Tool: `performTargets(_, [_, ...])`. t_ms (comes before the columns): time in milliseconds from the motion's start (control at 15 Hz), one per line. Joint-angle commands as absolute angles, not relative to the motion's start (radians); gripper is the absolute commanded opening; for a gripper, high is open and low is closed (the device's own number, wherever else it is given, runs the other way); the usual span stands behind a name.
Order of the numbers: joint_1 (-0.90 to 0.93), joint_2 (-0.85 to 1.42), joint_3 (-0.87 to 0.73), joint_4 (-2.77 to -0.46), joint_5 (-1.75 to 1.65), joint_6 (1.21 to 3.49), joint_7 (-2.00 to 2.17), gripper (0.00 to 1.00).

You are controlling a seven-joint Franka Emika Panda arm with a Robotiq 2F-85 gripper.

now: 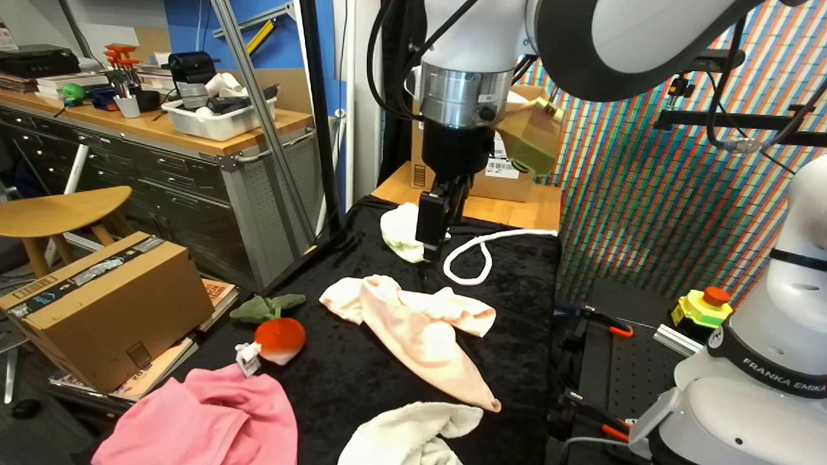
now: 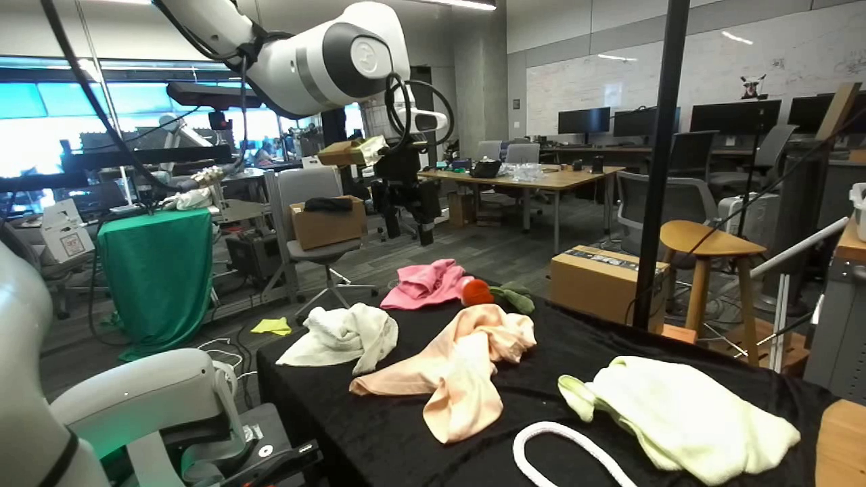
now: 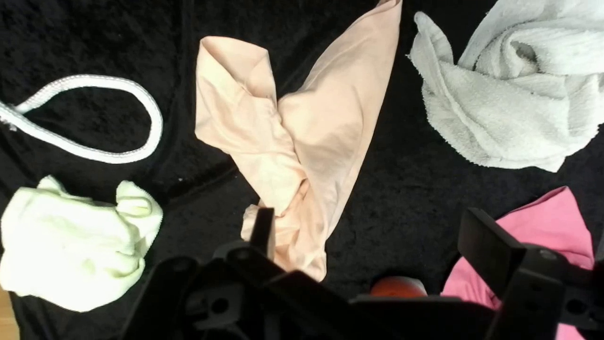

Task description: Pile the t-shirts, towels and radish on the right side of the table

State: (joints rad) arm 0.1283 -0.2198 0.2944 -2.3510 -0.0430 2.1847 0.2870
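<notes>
The table [image 1: 523,361] has a black top. The radish [image 1: 281,339], red with green leaves, lies beside a pink cloth [image 1: 213,420]; in the wrist view the gripper partly hides the radish [image 3: 398,287]. A peach cloth [image 1: 413,329] lies crumpled mid-table, also in the wrist view [image 3: 330,123]. A whitish towel [image 2: 348,335] and a pale yellow-green cloth [image 2: 690,419] lie apart on opposite sides of it. My gripper [image 3: 373,231] is open and empty, high above the table; its fingers also show in an exterior view [image 2: 410,230]. Which cloths are t-shirts I cannot tell.
A white rope loop [image 1: 468,281] lies on the table near the yellow-green cloth. A cardboard box [image 1: 110,316] stands beside the table. A black post [image 2: 656,169] rises at the table's edge. A wooden surface [image 1: 543,203] adjoins the table's end.
</notes>
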Motion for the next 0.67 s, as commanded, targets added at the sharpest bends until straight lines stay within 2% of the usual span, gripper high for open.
performTargets(0, [0.16,-0.112,0.312,-2.226,-0.126,2.155,0.303,1.0])
performTargets(600, [0.298,0.278,0.308,-1.823,-0.272,2.133,0.263,1.0])
